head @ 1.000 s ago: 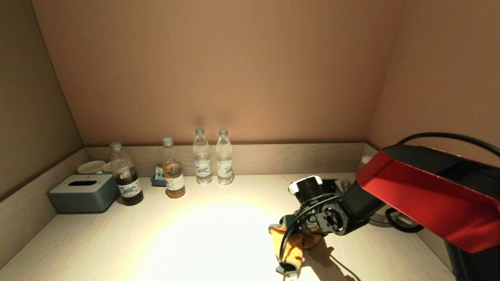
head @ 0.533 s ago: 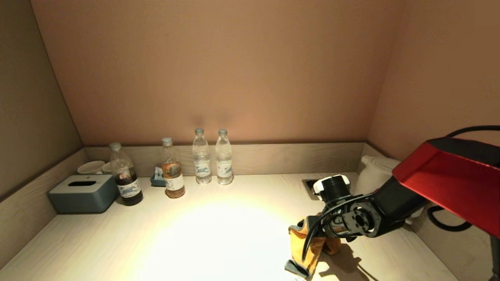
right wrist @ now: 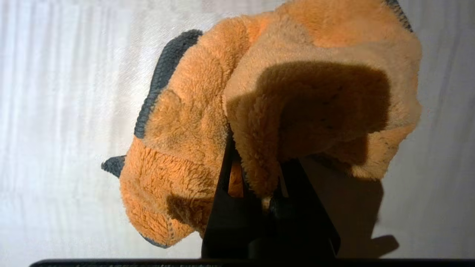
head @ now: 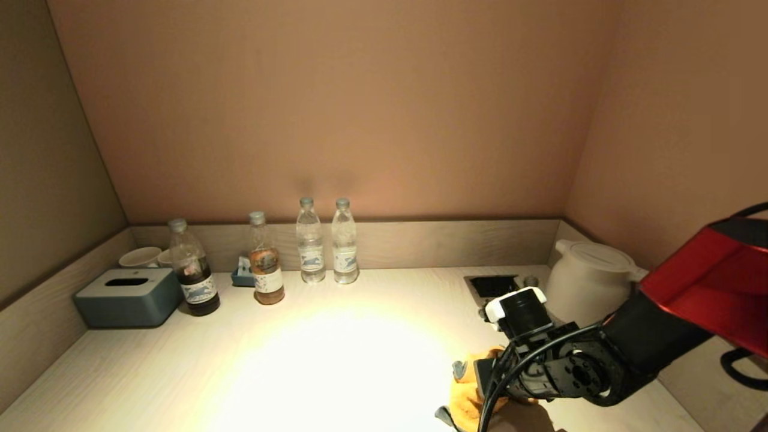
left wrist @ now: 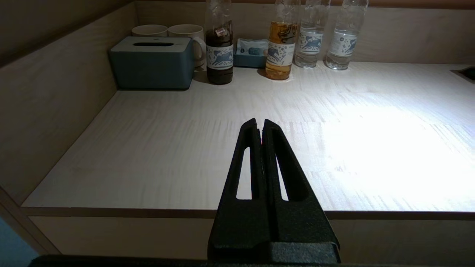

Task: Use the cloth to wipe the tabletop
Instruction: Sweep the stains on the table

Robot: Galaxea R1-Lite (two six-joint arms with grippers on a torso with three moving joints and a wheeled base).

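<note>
A fluffy orange cloth (head: 469, 401) with a dark grey hem lies bunched on the pale wooden tabletop (head: 336, 360) at the front right. My right gripper (head: 489, 390) is shut on a fold of the cloth (right wrist: 207, 122), pressing it down onto the tabletop; the cloth drapes over and hides the fingertips in the right wrist view. My left gripper (left wrist: 260, 124) is shut and empty, parked at the front edge of the tabletop on the left side; it does not show in the head view.
Several bottles (head: 327, 243) stand along the back wall, with a grey tissue box (head: 128, 297) and mugs (head: 141, 257) at the back left. A white kettle (head: 591, 282) and a dark recessed socket panel (head: 493, 284) sit at the back right.
My right arm has dragged the cloth to the right and toward the front edge of the tabletop and no longer blocks the head view of the kettle and socket panel. The left arm has not moved.
</note>
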